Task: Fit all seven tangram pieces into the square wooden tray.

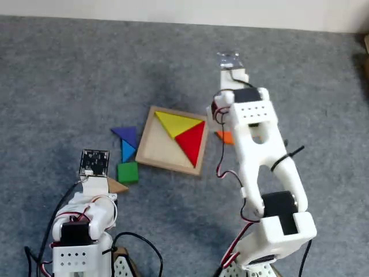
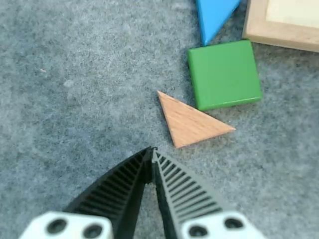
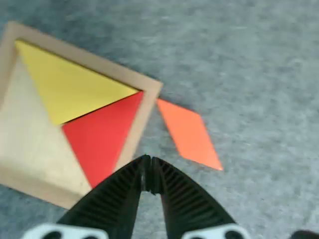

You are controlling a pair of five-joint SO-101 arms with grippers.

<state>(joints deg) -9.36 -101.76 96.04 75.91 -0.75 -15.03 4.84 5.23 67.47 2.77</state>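
Tray [image 1: 155, 147] mid-table holding yellow triangle [image 1: 174, 123] and red triangle [image 1: 194, 142], left gripper [image 2: 152, 152] pinched together, empty, near wood triangle [image 2: 192, 122], right gripper [image 3: 148, 160] closed, empty, near orange piece [image 3: 189, 133]

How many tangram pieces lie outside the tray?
5. Purple piece, blue triangle, green square and wooden triangle sit left of the tray; orange parallelogram right of it, partly behind the right arm.
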